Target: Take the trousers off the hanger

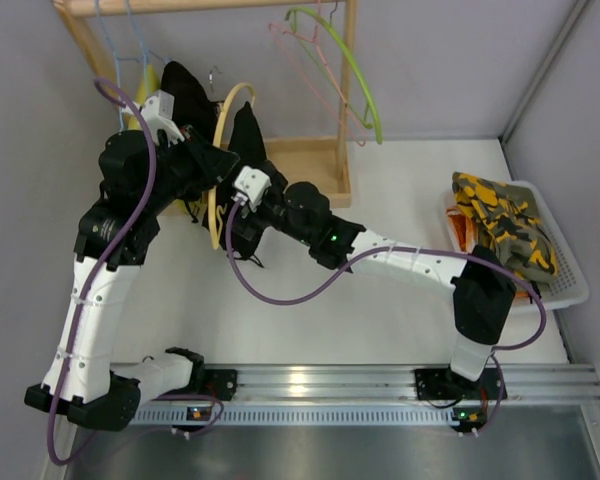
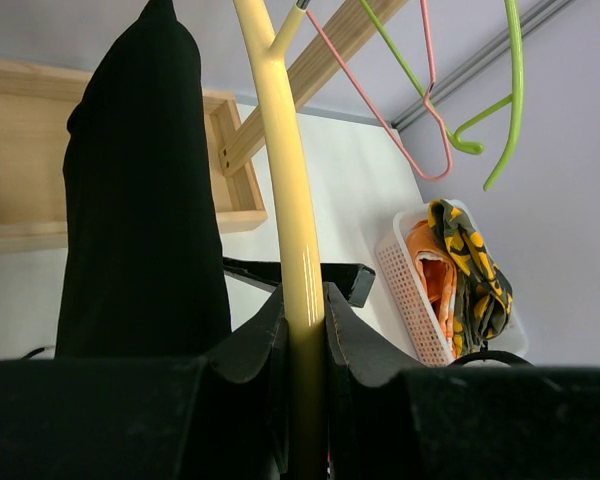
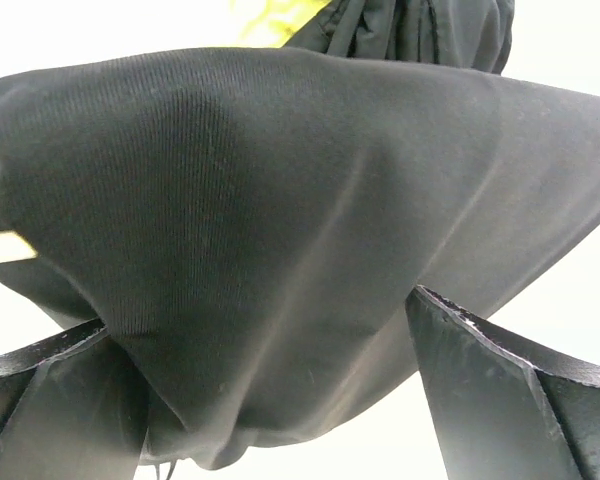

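The cream-yellow hanger [image 1: 218, 150] is held tilted, off the wooden rack's rail, and its arm runs up the left wrist view [image 2: 290, 200]. My left gripper [image 1: 212, 168] [image 2: 307, 320] is shut on that arm. The black trousers [image 1: 247, 132] drape over the hanger, with thin drawstrings dangling below. Black fabric [image 2: 140, 200] hangs left of the hanger arm. My right gripper [image 1: 238, 228] [image 3: 258, 310] is just below the hanger. Its jaws stand wide apart with a sagging fold of the trousers [image 3: 280, 220] between them, and its fingers [image 3: 500, 380] do not pinch the cloth.
A second black garment [image 1: 183, 88] hangs further left. The wooden rack [image 1: 315, 160] also carries a green hanger [image 1: 358, 85], a pink wire hanger [image 1: 305, 60] and a blue wire hanger [image 1: 115, 40]. A white basket [image 1: 570, 275] at right holds camouflage cloth [image 1: 505, 225].
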